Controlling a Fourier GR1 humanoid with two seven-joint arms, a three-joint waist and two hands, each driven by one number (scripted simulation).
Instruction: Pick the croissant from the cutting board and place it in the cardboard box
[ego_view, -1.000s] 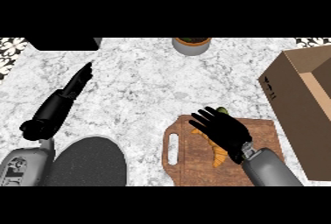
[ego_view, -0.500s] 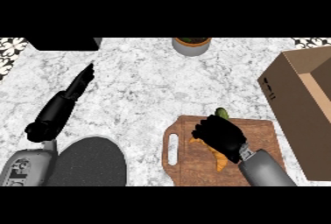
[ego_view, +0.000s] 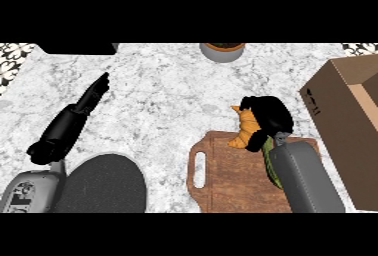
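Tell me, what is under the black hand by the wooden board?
An orange croissant, with the right hand curled round it; the hand covers its right side. A green thing is mostly hidden by the forearm.

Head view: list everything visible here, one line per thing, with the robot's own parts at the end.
counter: 1, white-grey marble, fills the view
cutting board: 1, brown wood, lower centre-right
croissant: 1, orange, in the right hand at the board's far edge
green item: 1, green, on the board, mostly hidden by the right forearm
cardboard box: 1, brown, open, right edge
pot: 1, grey, top centre
plate: 1, dark grey, lower left
black object: 1, top left, cut off
left hand: 1, black, fingers straight, resting at left
right hand: 1, black, curled round the croissant
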